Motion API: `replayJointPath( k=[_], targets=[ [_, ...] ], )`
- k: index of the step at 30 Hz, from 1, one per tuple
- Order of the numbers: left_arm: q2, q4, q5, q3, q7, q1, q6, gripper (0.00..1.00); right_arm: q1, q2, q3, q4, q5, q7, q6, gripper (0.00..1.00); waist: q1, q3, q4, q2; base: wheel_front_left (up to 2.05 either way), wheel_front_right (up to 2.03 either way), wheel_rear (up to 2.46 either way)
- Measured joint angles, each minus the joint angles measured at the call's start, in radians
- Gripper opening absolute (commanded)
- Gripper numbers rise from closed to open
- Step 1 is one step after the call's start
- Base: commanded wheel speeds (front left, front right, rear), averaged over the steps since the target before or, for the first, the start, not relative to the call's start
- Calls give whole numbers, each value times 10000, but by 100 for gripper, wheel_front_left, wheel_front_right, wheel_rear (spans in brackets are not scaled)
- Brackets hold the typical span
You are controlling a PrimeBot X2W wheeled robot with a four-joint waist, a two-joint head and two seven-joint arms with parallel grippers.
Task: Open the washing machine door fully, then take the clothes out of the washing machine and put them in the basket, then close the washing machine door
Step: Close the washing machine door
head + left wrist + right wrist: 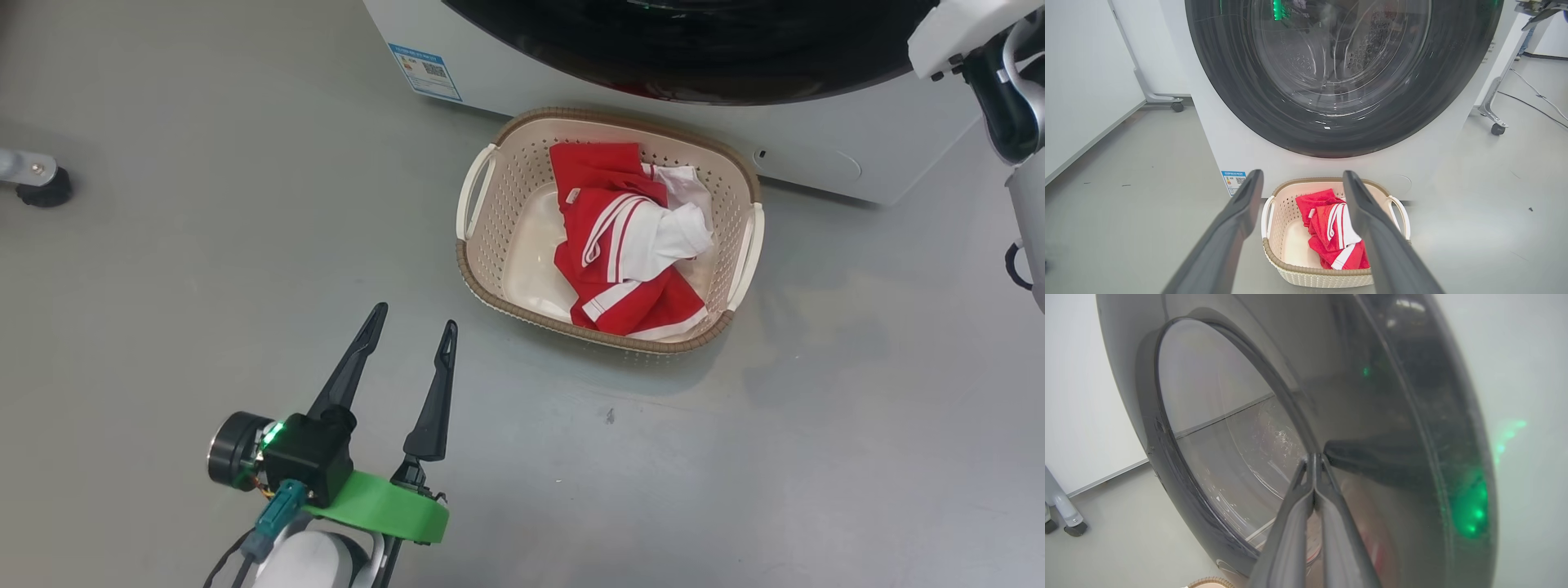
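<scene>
Right gripper (1314, 457), fingers pressed together, tips on round glossy black door (1392, 416): blunt pusher, likely for closing. Left gripper (412, 320) spread, empty, parked clear of cream perforated basket (620, 114) holding red white-striped clothes (629, 237).

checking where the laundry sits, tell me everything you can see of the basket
The basket is small, cream plastic, rounded rectangular, with perforated walls, a smooth bottom, a brown woven-look rim and a pale loop handle on each side. It stands upright on the grey floor, just before the white washing machine; whether they touch I cannot tell. Red and white clothes lie bunched in its right part. The open left claw is apart from it.
</scene>
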Motion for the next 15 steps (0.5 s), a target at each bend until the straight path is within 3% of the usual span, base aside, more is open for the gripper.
replayJointPath(
  k=[5,15],
  targets=[
    [-6,142,0,23,0,-9,2,100,1,79,301,184,96,-234,-19,0,0,-143,-29,0,0,0,0],
    [-10,420,0,192,-2,-38,19,100,1136,953,874,67,1110,-974,-92,0,0,-621,-341,0,0,0,0]
  ],
)
